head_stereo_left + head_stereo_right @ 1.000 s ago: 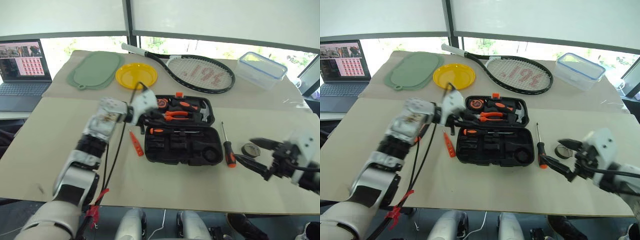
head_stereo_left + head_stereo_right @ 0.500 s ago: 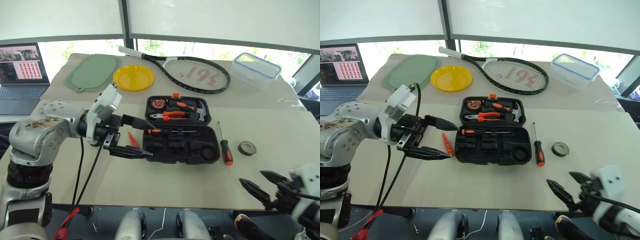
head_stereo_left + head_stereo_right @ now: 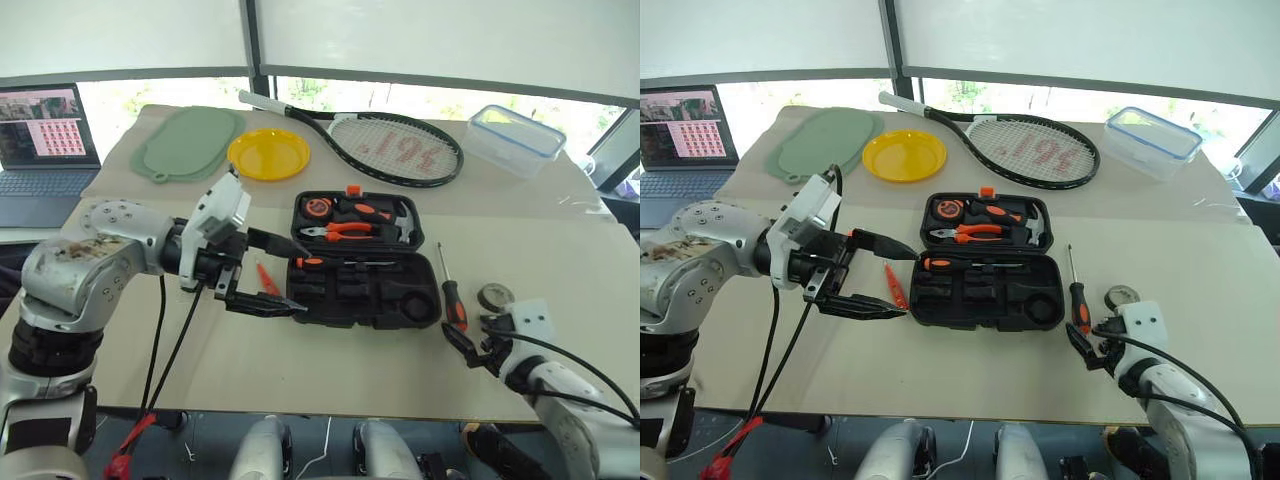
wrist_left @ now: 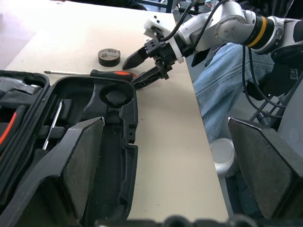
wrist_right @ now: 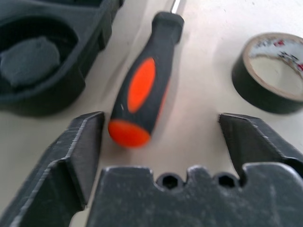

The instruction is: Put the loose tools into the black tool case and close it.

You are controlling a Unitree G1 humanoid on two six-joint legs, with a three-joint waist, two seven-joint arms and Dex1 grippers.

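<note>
The open black plastic hinged tool case [image 3: 362,263] lies mid-table; just right of it lies a black-and-orange-handled screwdriver [image 5: 144,82], its butt between the spread, empty fingers of the right gripper [image 3: 468,348], with a small dark tape roll [image 5: 271,70] beside it. Counted: one screwdriver and one roll right of the case, one slim orange screwdriver [image 3: 266,281] left of it, where the left gripper [image 3: 283,275] hovers agape, holding nothing. Since half a second ago the right gripper has come forward to the handle.
</note>
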